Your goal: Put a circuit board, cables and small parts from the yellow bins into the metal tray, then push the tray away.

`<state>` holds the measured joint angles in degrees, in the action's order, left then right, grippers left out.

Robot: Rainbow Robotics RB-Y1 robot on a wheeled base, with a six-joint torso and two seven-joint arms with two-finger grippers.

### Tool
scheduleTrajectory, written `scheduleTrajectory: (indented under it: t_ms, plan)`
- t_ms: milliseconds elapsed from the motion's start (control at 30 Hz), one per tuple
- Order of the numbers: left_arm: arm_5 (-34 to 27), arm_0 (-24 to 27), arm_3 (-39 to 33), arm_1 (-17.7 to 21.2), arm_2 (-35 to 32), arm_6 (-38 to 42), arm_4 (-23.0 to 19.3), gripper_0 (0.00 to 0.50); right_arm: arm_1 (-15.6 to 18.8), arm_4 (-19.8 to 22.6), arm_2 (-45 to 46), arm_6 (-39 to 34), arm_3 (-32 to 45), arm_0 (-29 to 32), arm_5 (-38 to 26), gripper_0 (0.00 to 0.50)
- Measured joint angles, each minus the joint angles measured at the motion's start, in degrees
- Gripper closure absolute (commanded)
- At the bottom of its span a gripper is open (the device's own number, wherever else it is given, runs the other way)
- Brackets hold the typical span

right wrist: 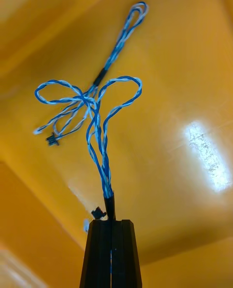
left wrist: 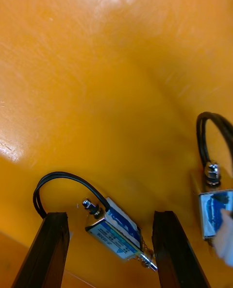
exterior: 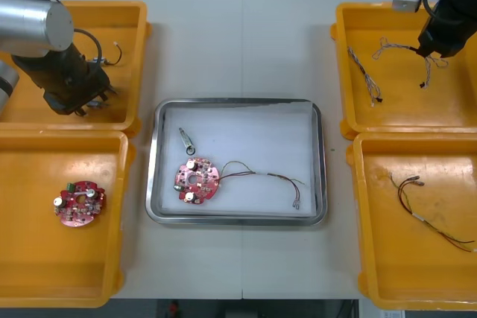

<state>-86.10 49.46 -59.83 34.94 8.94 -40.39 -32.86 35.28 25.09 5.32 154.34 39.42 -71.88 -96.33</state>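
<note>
- Light table (exterior: 242,42) under the overhead camera, with the metal tray (exterior: 153,161) dead centre between the yellow bins, white inside.
- The tray holds a round red circuit board (exterior: 197,179), a small metal part (exterior: 185,139) just beyond it, and a red and yellow cable (exterior: 261,176) trailing from the board toward the tray's right wall.
- The left gripper (exterior: 93,100) is down in the far left bin (exterior: 127,35), close to its near wall; from above you can't read the fingers.
- The left wrist view can: left gripper (left wrist: 108,215) spread wide, a second metal part (left wrist: 116,234) with a looped black lead lying tilted between the fingers. A third part (left wrist: 213,215) sits just outside one finger.
- The right gripper (exterior: 428,50) is over the far right bin (exterior: 402,109), near its far right corner.
- Its wrist view shows the fingers (right wrist: 99,254) pressed together, pinching the end of a twisted blue and white cable (right wrist: 97,118), loops fanned out over the bin floor.
- The front view adds a loose twisted cable (exterior: 364,76) by that bin's left wall.
- Open table lies beyond the tray's far rim; the side gaps to the bins are narrow.
</note>
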Motion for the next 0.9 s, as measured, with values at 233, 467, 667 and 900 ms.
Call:
scheduleTrajectory:
  t_ms: [233, 467, 667, 900]
  plan:
    - [0.72, 0.01, 0.37, 0.00, 0.41, 0.00, -0.10, 0.058, 0.00, 0.35, 0.05, 0.00, 12.63, 2.24, -10.16, 0.500]
    - [1.87, 0.30, 0.37, 0.07, 1.99, 0.00, -0.10, 0.497, -0.36, 2.46, 0.06, -0.06, 23.09, 4.31, -13.21, 0.500]
    - [2.00, 0.40, 0.37, 0.11, 2.03, 0.00, -0.10, 0.500, -2.40, 3.28, 0.06, -2.11, 35.03, 6.94, -13.23, 0.500]
    - [2.01, 0.42, 0.37, 0.16, 2.04, 0.00, -0.11, 0.500, -4.75, 7.36, -1.41, -11.70, 48.11, 10.99, -13.29, 0.500]
